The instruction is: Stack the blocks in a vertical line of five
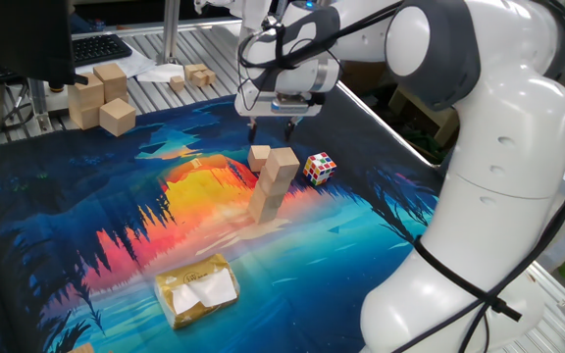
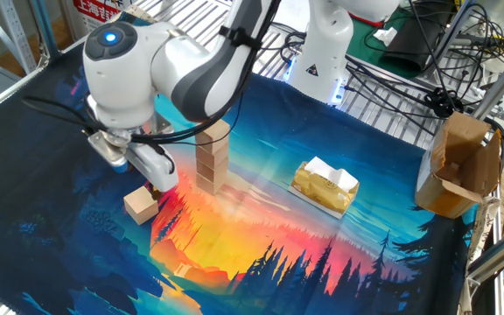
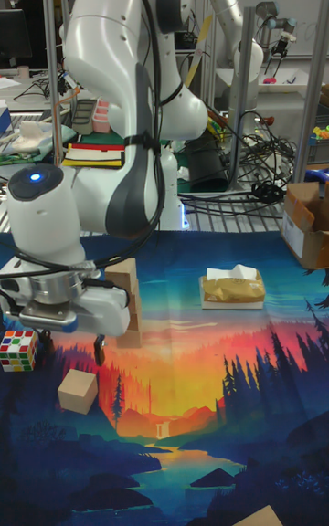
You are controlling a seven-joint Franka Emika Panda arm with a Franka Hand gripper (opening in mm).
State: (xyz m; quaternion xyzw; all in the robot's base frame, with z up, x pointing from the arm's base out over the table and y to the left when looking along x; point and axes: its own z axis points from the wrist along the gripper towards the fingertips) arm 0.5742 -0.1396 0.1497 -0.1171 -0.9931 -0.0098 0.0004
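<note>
A stack of several tan blocks (image 1: 275, 186) stands leaning a little at the middle of the mat; it also shows in the other fixed view (image 2: 213, 157). One loose block (image 1: 259, 157) lies just behind and beside the stack, apart from it, and the same loose block (image 2: 141, 204) (image 3: 78, 391) shows in the two remaining views. My gripper (image 1: 273, 127) hangs open and empty a short way above that loose block. In the other fixed view the gripper (image 2: 157, 179) is just above and right of the block.
A multicoloured puzzle cube (image 1: 320, 168) sits right of the stack. A tissue pack (image 1: 197, 289) lies near the mat's front. Larger pale wooden blocks (image 1: 101, 98) and a cluster of small blocks rest on the metal table behind. A cardboard box (image 2: 458, 166) stands on the mat's corner.
</note>
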